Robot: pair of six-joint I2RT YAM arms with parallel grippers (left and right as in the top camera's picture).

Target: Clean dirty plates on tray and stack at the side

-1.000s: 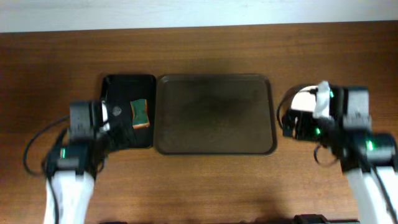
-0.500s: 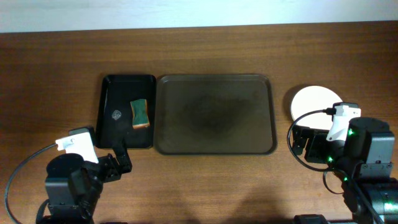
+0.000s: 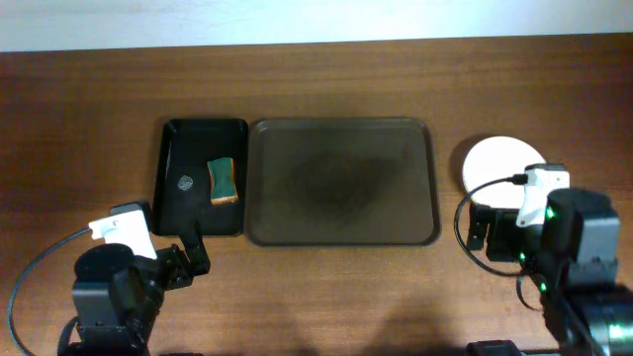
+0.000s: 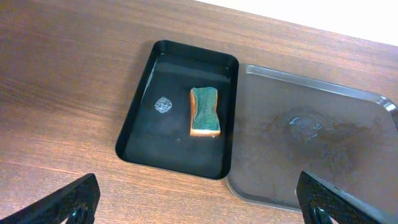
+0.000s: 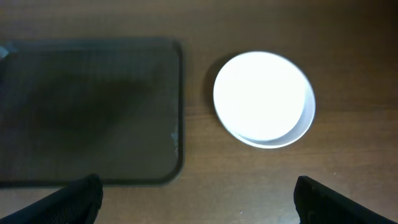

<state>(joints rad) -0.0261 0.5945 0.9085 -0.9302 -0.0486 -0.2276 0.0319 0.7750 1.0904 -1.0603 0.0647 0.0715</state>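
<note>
Overhead first.
- Worktop (image 3: 89, 119): brown wood.
- Tray (image 3: 341, 183): large, dark brown, rounded corners, at ctr, long side running L–R.
- Black tray (image 3: 178, 213): smaller, glossy, just beside the tray's L edge.
- Sponge (image 3: 225, 181): green top, orange base, in black tray, toward its R wall.
- Pale spot (image 3: 184, 182): small, grey, on black tray floor, L of sponge.
- Plates (image 3: 495, 158): white, round, stacked on worktop R of tray, apart from it. Near edge hidden by right arm (image 3: 579, 247).
- Left arm (image 3: 114, 297): at near edge of worktop, below black tray.

Left wrist.
- Left end effector (image 4: 198, 193): jaws wide apart, gripping nothing. Tips sit in the lower corners, L one over bare worktop, R one over near edge of the large tray.
- Black tray: sponge lies lengthwise, pale spot beside it.
- Tray: dull smudge (image 4: 305, 124) near ctr of its surface.

Right wrist.
- Right end effector (image 5: 198, 186): jaws wide apart, gripping nothing. Tips in the lower corners.
- Plates: seen from above, surface washed out by glare. Top one sits slightly off the one under it, so a rim shows at lower R. Count not clear.
- Plates rest on worktop near the tray's R edge, not touching it.
</note>
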